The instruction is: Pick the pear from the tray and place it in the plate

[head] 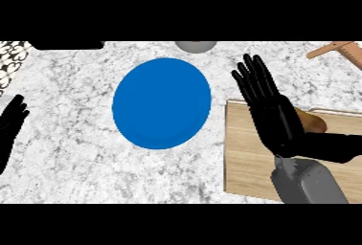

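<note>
Looking down from the head view, you are seeing your grey right forearm point(311, 184) coming in at the lower right, over a pale wooden tray point(247, 167) lying on the marbled desk point(71, 158). Your right hand point(276, 119) is hovering above the tray's far-left part, its fingers point(256, 79) straight and slightly fanned, pointing away from you, with the thumb stretching off to the right. Nothing is being held.

Just to the right of the palm, a brownish pear point(314, 122) is showing on the tray, partly hidden by the hand and sitting between the palm and the thumb. Whether the hand is touching it cannot be told.

Judging by its look, the pear is light, smooth-skinned and rounded, so it may be rolling or slipping if nudged; wrapping around its widest part seems the safest hold.

Further left, slightly apart from the tray, a blue plate point(161, 103) is lying on the desk. At the far left edge your left hand point(10, 119) is resting, fingers straight.
</note>
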### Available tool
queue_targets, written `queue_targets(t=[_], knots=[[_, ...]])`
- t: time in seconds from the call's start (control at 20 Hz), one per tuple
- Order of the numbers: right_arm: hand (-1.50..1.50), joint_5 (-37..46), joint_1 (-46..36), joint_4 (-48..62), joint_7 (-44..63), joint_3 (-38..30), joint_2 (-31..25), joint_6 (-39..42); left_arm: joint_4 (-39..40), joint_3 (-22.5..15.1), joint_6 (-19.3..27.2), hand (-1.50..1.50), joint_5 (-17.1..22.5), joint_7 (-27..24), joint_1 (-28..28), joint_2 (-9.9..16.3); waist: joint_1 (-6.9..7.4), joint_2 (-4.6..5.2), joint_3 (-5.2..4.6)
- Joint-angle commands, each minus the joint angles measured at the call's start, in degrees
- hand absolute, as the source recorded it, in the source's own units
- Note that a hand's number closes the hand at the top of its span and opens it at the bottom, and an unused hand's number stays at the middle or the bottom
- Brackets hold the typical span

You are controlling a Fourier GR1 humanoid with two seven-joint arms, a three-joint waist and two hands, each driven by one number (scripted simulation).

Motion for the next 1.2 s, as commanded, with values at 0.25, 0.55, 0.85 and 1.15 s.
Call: queue_targets(t=[0.25, 0.55, 0.85, 1.15], knots=[[1.5, 9.33, -3.23, 21.69, 26.32, 8.74, -13.26, 1.34, -3.84, -5.22, -1.9, 0.0, 0.3, -2.81, -3.71, -6.06, 3.64, 1.95, -3.08], [-1.5, 30.51, -7.89, 28.46, 20.3, 13.23, -18.78, -4.7, 0.8, -8.82, -1.35, 0.0, -0.35, -5.7, -1.09, -12.92, 0.45, 0.09, -2.26], [-1.5, 38.51, -9.76, 24.26, 22.46, 14.86, -20.11, -3.44, 3.56, -6.05, -2.3, 0.0, -0.98, -5.51, -3.96, -12.27, -0.81, -0.44, -2.21], [-1.5, 42.05, -15.29, 17.14, 35.51, 12.75, -24.46, 4.17, 6.01, -6.05, -3.49, 0.0, -2.15, -9.34, -2.19, -14.16, -0.87, -0.48, -2.25]])
